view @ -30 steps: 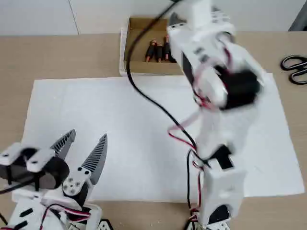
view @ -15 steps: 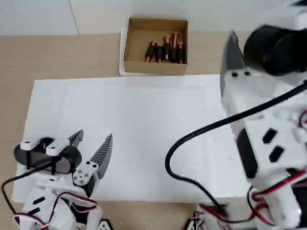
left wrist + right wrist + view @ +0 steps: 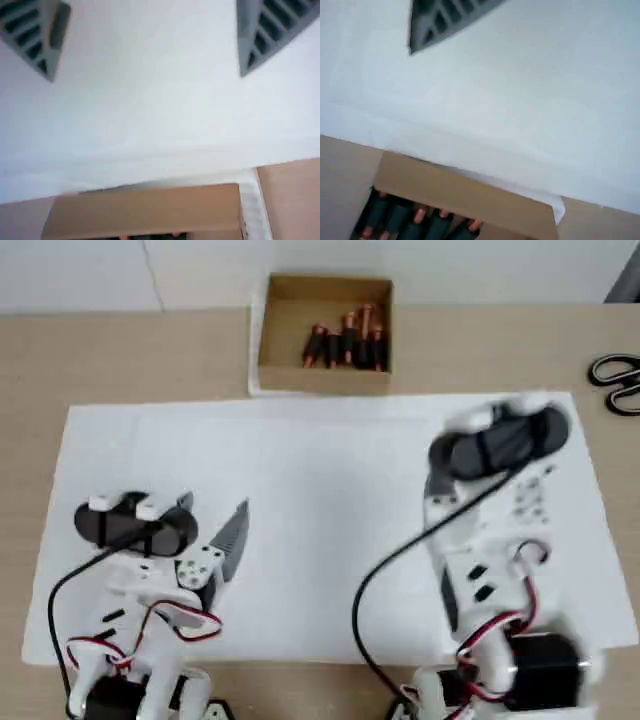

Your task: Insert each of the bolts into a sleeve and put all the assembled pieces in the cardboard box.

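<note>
Since the small copper-coloured bolts in their black cylindrical sleeves (image 3: 347, 340) are all lying side by side inside the open brown cardboard box (image 3: 283, 325) at the far edge of the tan wooden desk (image 3: 130, 350), any further pick would be starting there. These pieces are looking light, stiff and round, so they are likely to roll, and a bolt may slip out if tipped; pinching the black sleeve crosswise at its middle is looking like the surest hold. The left claw (image 3: 150, 40) is hanging wide open and empty over the wide white paper sheet (image 3: 320, 500). The right claw (image 3: 438, 482) is hanging over that sheet too, and I cannot tell how far open it is. Black-handled scissors (image 3: 615, 380) are lying well off to the right, and only the box's near wall is standing between the claws and the pieces.
</note>
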